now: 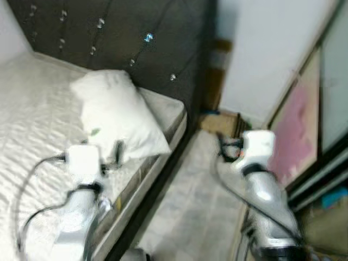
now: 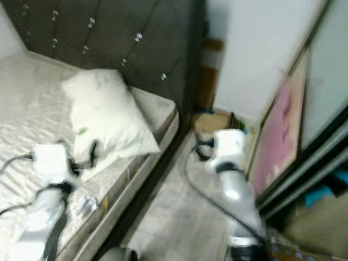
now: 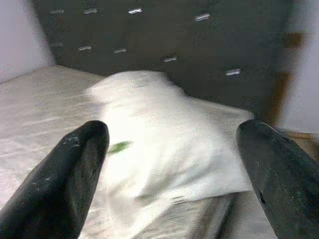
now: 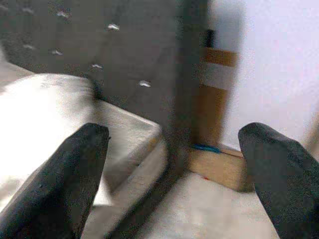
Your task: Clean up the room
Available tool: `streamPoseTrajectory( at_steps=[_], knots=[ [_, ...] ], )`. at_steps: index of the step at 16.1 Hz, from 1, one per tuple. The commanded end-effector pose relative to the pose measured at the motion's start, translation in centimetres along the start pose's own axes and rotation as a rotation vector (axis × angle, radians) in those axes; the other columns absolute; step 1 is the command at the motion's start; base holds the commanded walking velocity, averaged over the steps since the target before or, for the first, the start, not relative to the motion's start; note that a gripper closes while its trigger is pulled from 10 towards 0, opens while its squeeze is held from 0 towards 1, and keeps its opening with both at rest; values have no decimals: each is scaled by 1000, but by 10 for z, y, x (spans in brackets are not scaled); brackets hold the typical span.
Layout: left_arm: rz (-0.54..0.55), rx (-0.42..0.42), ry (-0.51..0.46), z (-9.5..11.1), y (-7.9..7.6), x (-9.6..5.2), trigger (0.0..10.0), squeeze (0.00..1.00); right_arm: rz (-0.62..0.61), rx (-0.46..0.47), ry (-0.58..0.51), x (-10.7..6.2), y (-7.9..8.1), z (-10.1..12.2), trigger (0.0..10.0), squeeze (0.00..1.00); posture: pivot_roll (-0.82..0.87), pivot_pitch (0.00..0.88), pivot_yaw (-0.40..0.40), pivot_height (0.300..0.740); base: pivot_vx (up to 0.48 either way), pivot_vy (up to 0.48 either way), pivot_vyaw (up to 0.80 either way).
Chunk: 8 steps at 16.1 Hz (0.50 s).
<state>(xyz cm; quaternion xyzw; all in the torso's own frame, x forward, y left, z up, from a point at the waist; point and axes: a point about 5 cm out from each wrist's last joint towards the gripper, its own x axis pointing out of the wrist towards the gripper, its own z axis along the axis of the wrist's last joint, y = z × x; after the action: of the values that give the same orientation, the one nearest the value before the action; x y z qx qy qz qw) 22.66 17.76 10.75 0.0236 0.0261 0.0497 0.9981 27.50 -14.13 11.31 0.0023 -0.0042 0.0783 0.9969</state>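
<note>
Both tools are spread and empty. Left tool [image 3: 169, 174] hangs over the bed's near corner, its fingers [image 3: 65, 174] wide apart and aimed at the pillow [image 1: 117, 117]. Right tool [image 4: 174, 174], equally wide, is held over the floor [image 1: 190, 201] beside the bed [image 1: 32, 119], facing the dark headboard [image 1: 119, 38] and a cardboard box [image 4: 222, 167] against the wall.

The pillow lies askew at the bed's head-end corner, near the side edge, with a small green scrap [image 3: 118, 147] on its face. Everything is blurred, so the robot seems to be walking.

Judging by this, the step in hand is the approach to the bed. Next, the left tool should go forward to the pillow, or to the scrap, and close on it; a thin scrap would need a fine pinch.
</note>
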Motion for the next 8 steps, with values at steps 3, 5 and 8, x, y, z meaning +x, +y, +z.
streamPoseTrajectory(
  at_steps=[3,5,8],
  knots=[
    [-8,-20,-27,5,-4,2,10000,0,-25,-23,6,-3,-11,-1,10000,0,70,26,-19,740,0,0,800],
    [-22,-19,-34,5,-3,3,10000,0,-19,-28,5,-3,-11,0,10000,0,68,26,-20,740,0,0,800],
    [-21,-35,-28,5,-4,3,10000,0,-11,-34,3,-2,-11,0,10000,0,68,23,-24,740,0,0,800]
  ],
)
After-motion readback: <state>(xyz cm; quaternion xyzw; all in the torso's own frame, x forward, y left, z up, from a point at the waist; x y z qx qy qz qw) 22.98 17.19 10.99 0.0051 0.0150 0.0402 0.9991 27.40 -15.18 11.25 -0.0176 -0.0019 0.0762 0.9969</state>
